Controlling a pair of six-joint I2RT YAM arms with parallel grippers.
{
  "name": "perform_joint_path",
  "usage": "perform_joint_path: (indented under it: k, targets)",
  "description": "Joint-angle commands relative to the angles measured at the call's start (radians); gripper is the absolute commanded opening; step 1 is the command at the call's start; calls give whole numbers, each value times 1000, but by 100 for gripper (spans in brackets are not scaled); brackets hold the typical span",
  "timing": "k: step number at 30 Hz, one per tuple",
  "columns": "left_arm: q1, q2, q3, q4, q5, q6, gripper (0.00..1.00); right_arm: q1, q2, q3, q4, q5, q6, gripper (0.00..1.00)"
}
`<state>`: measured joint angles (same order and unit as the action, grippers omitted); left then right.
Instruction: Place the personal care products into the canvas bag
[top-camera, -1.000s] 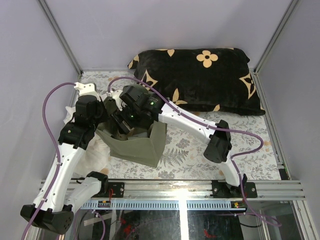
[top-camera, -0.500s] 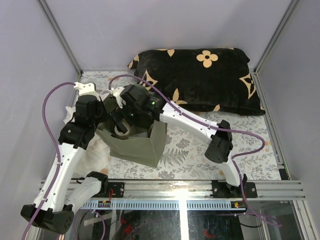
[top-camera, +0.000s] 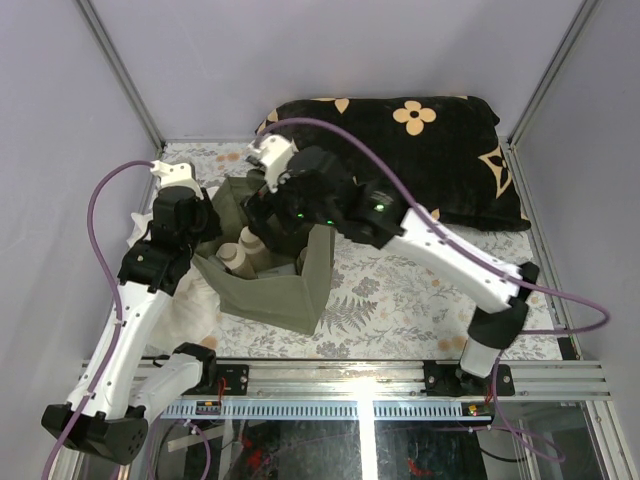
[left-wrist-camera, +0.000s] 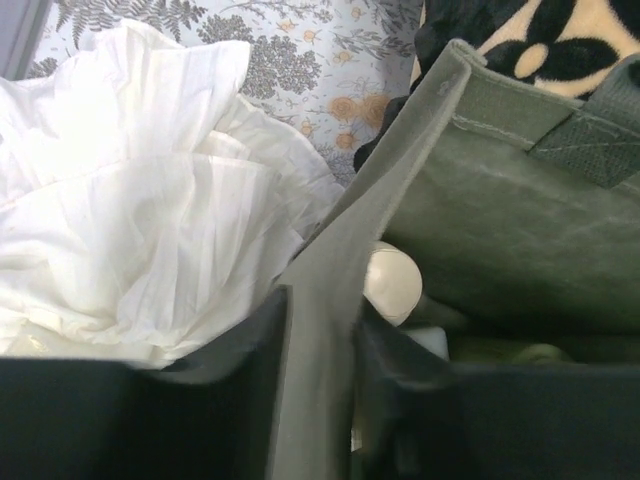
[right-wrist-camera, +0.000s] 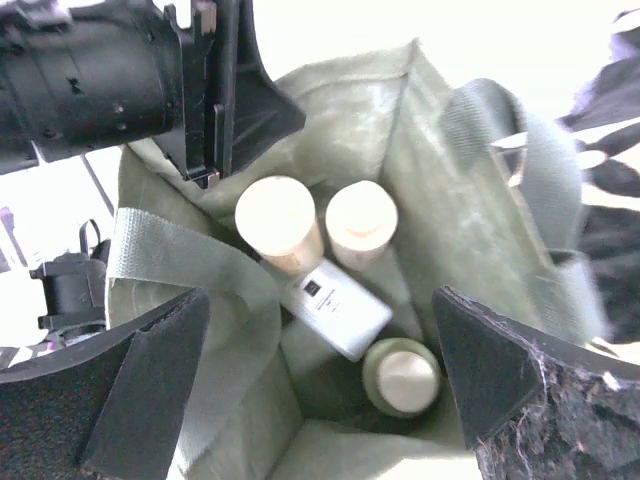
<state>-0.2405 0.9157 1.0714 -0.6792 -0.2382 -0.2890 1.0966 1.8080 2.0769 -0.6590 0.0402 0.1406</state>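
The olive canvas bag stands open left of centre. In the right wrist view two beige bottles stand upright inside the bag, with a white flat pack and a pale green bottle with a beige cap beside them. Bottle caps also show in the top view. My right gripper hangs open and empty above the bag's mouth. My left gripper is opening around the bag's left wall and letting it go. A beige cap shows just inside.
A crumpled white cloth lies against the bag's left side. A black cushion with tan flowers fills the back right. The flowered tablecloth covers the table. Metal frame posts stand at the corners.
My right gripper has risen out of the bag and moved back, open. The bottles inside are now uncovered. The left gripper is letting go of the bag wall.
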Motion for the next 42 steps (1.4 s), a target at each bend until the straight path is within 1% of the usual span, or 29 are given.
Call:
perform_joint_path:
  k: [1, 3, 4, 5, 6, 14, 16, 19, 21, 25, 28, 29, 31, 33, 34, 36, 42]
  targets:
    - [-4, 15, 53, 16, -20, 21, 41, -40, -129, -19, 15, 126, -35, 99]
    - [-4, 17, 69, 12, -45, 28, 61, -82, -139, -15, -15, 127, -32, 99]
    - [-4, 18, 80, 11, -56, 32, 77, -107, -140, -22, -23, 126, -33, 99]
    - [-4, 19, 92, 9, -64, 38, 92, -129, -141, -38, -26, 123, -36, 99]
    - [-4, 21, 105, 8, -72, 43, 99, -156, -154, -54, -24, 116, -40, 99]
    - [-4, 37, 221, 15, -115, 77, 100, -398, -197, -179, 24, 48, -125, 99]
    - [-4, 51, 256, 12, -162, 86, 100, -470, -205, -221, 48, 33, -140, 99]
    - [-1, 113, 322, -39, -276, 118, 100, -592, -227, -299, 88, -26, -134, 99]
    - [23, 148, 349, -52, -300, 149, 100, -661, -239, -352, 102, -50, -130, 99]
    - [128, 201, 375, -34, -199, 174, 100, -774, -258, -456, 109, -67, -123, 99]
    - [170, 229, 375, -2, -136, 162, 100, -841, -283, -542, 133, -83, -110, 99]
    - [190, 238, 374, 21, -87, 148, 100, -865, -294, -574, 142, -85, -104, 99]
    - [234, 251, 364, 64, -22, 132, 100, -891, -300, -603, 146, -98, -95, 99]
    - [264, 252, 331, 147, 38, 129, 100, -912, -308, -635, 150, -99, -84, 99]
    - [271, 251, 306, 194, 37, 127, 100, -914, -314, -646, 155, -95, -81, 99]
    - [275, 256, 271, 255, -3, 110, 100, -915, -323, -662, 159, -90, -79, 99]
    - [274, 309, 271, 259, -179, 28, 100, -915, -333, -656, 142, -57, -90, 99]
